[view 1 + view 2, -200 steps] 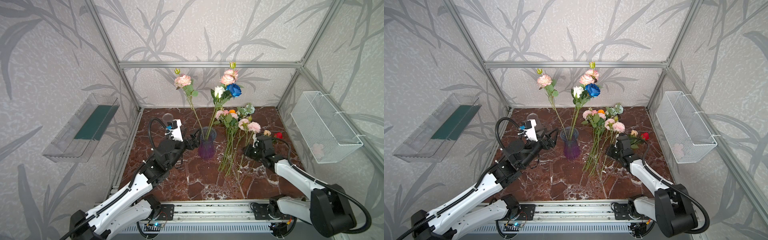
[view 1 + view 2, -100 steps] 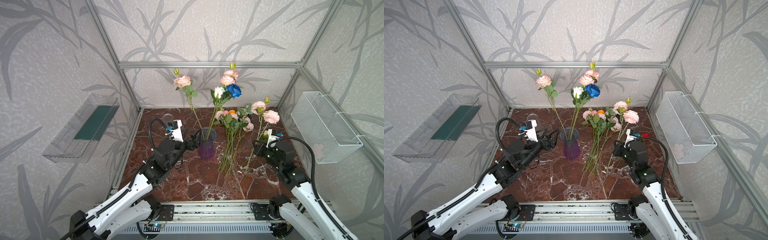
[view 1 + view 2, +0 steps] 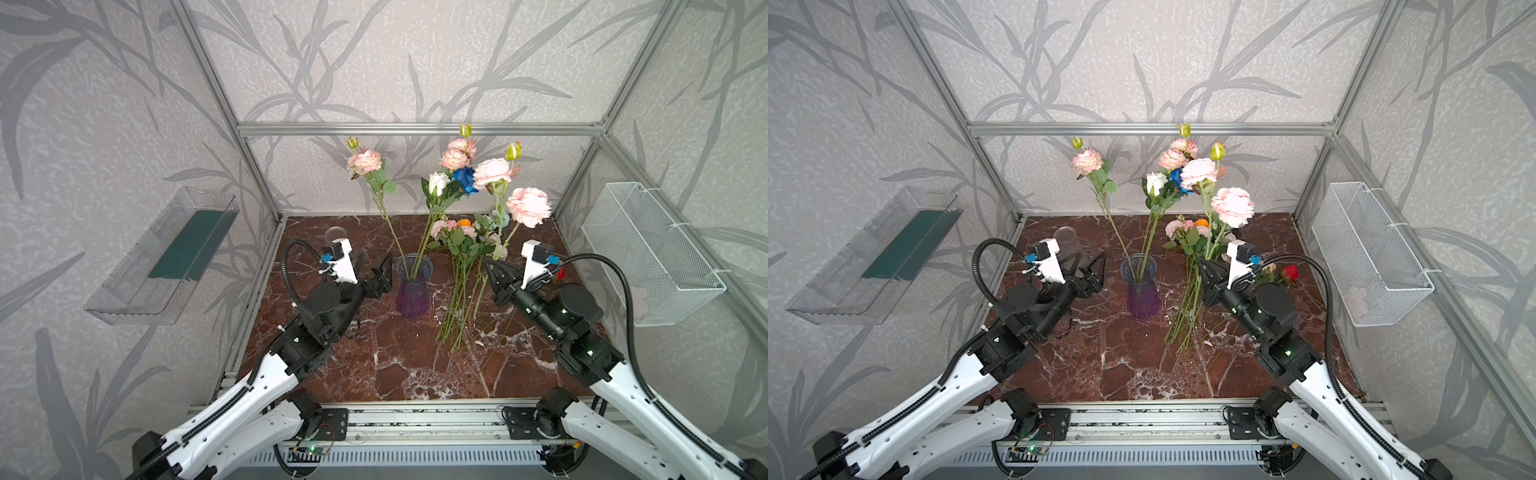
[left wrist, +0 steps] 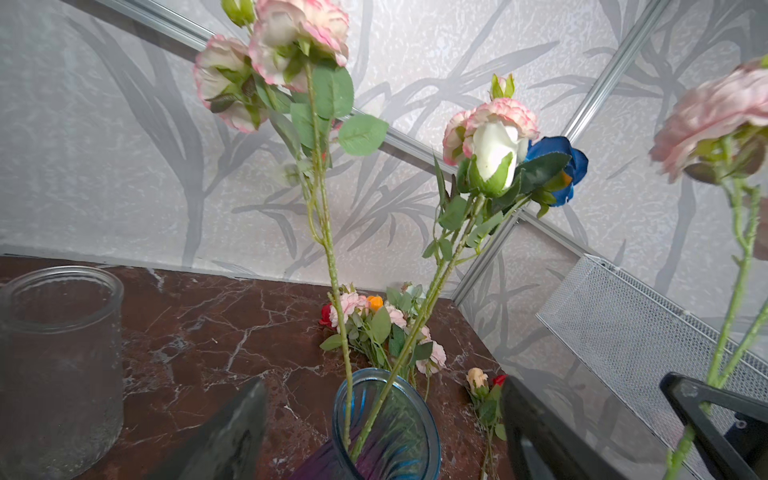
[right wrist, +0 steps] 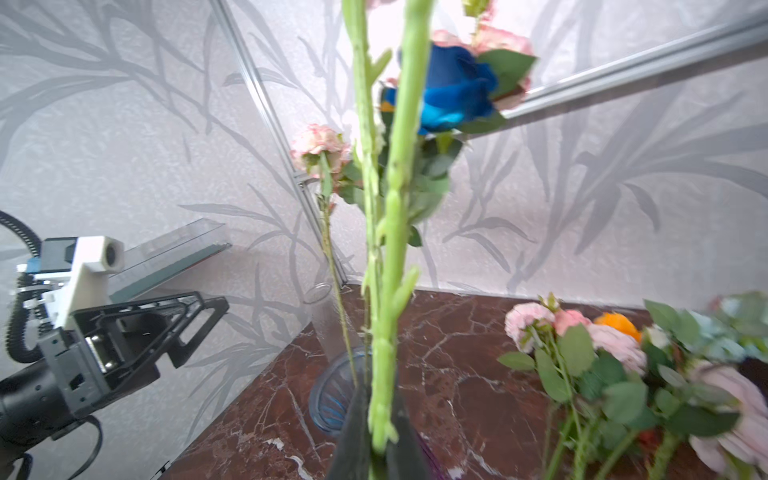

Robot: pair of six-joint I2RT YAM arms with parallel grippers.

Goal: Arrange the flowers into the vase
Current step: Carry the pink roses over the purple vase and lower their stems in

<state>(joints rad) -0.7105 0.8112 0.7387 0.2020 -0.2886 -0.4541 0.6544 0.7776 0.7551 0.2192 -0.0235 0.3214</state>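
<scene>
Right wrist view: your right gripper (image 5: 379, 436) clamps a pink-headed stem (image 5: 395, 208); left gripper (image 3: 376, 266) gapes empty. The vase (image 3: 412, 286) holds few blooms (image 3: 439, 183); tabletop bunch (image 3: 457, 253) is unplaced.

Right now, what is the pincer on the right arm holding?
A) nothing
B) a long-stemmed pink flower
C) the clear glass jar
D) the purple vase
B: the right pincer is shut on the green stem of the pink flower, holding it roughly upright beside the vase, not yet in it.
</scene>
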